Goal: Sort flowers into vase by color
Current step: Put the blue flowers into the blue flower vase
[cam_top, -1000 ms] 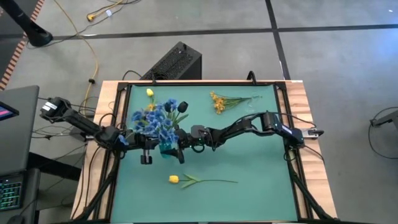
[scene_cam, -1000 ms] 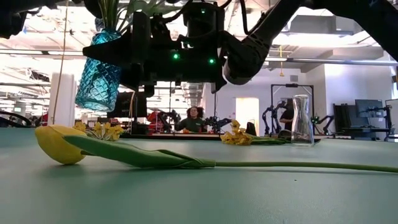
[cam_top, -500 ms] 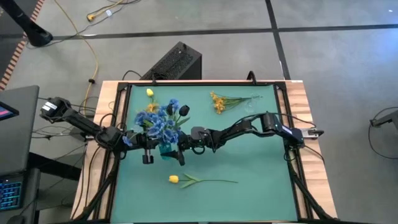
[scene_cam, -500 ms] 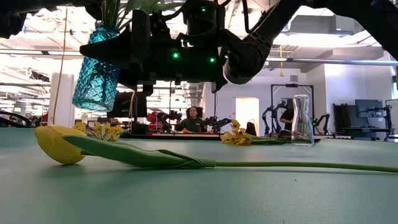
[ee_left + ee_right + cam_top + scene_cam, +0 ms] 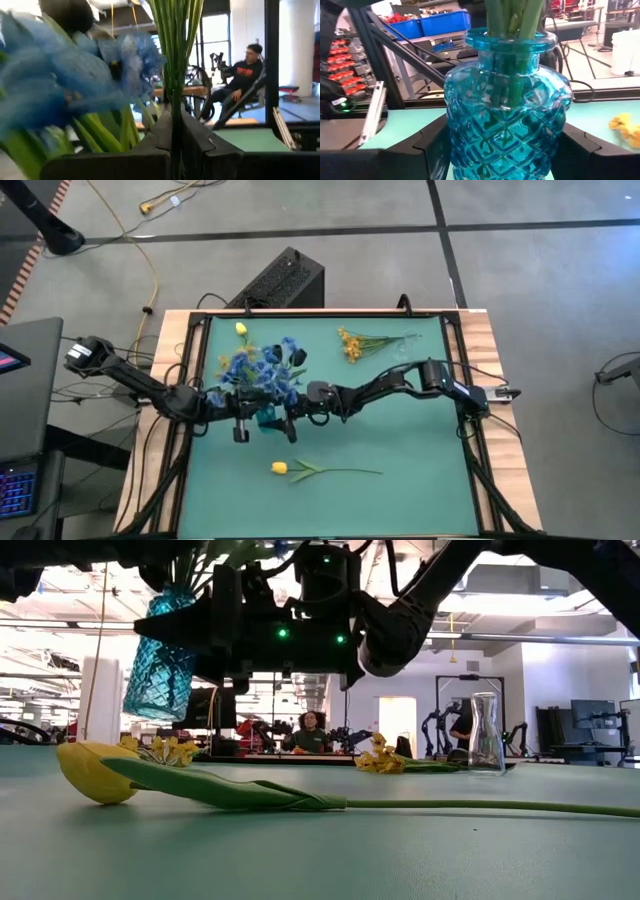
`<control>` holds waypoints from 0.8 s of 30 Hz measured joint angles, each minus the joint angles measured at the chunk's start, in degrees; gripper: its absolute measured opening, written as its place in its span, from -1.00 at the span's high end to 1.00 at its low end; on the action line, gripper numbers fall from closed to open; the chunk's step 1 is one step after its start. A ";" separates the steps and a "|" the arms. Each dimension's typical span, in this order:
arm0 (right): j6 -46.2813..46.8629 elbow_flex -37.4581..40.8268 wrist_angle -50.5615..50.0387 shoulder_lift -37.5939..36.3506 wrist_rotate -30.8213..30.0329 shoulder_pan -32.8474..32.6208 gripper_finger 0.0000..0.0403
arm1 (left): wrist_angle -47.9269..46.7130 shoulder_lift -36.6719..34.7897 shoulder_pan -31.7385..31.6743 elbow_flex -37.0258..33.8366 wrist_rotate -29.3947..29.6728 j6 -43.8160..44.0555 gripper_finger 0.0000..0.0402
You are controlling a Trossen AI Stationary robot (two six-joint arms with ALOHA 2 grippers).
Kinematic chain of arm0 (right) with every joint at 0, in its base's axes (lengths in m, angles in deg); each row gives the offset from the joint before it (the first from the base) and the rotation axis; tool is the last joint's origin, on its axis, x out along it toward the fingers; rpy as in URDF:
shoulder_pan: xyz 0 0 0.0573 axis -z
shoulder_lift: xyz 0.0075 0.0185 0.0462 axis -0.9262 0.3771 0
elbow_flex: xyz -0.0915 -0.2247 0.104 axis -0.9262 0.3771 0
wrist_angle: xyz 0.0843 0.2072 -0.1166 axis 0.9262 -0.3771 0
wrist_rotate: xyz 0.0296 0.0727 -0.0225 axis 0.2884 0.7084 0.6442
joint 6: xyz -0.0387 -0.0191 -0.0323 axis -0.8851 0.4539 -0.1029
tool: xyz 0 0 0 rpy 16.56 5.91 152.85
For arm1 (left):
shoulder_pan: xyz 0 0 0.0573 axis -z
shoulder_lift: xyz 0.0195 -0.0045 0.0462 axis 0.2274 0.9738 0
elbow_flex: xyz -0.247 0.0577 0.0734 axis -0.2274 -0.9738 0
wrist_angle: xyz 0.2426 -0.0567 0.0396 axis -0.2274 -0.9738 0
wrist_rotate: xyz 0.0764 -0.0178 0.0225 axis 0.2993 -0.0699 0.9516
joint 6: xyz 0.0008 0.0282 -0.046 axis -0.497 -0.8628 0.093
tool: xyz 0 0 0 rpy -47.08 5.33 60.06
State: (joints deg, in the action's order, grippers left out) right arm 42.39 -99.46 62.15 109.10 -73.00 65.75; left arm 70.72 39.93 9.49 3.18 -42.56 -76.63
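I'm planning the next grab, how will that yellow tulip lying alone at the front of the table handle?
The yellow tulip probably feels light. Its thin stem likely flexes, so the heavier-looking head may droop. Lying flat on the mat, it may roll slightly if nudged.

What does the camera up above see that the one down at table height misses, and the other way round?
Only the high view shows the blue blossoms topping the bunch. Only the low view shows the empty clear glass carafe and a seated person in the room behind. Both show the lifted teal patterned glass vase between the two arms, the yellow tulip lying on the green table, and the yellow-orange sprig.
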 joint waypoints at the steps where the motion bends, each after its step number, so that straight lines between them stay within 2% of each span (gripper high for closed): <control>1: -0.10 0.00 -0.06 0.00 -0.01 0.10 -0.40 | -0.67 0.00 0.00 -0.01 -0.01 0.46 1.00; 6: -0.43 0.02 -0.02 0.00 0.01 0.23 -0.40 | -3.95 -0.02 0.32 0.05 0.72 2.30 1.00; 20: -0.82 0.02 0.10 0.00 -0.56 0.75 -0.40 | -10.69 -4.42 6.81 0.05 15.01 2.80 1.00; 24: -0.83 -1.03 -0.70 0.00 -0.58 0.75 -0.40 | -13.15 -4.79 7.34 0.05 15.92 5.26 1.00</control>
State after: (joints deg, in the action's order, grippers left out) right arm 41.56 -100.48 61.45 109.10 -73.58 66.50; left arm 57.58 35.15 16.83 3.23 -26.64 -71.37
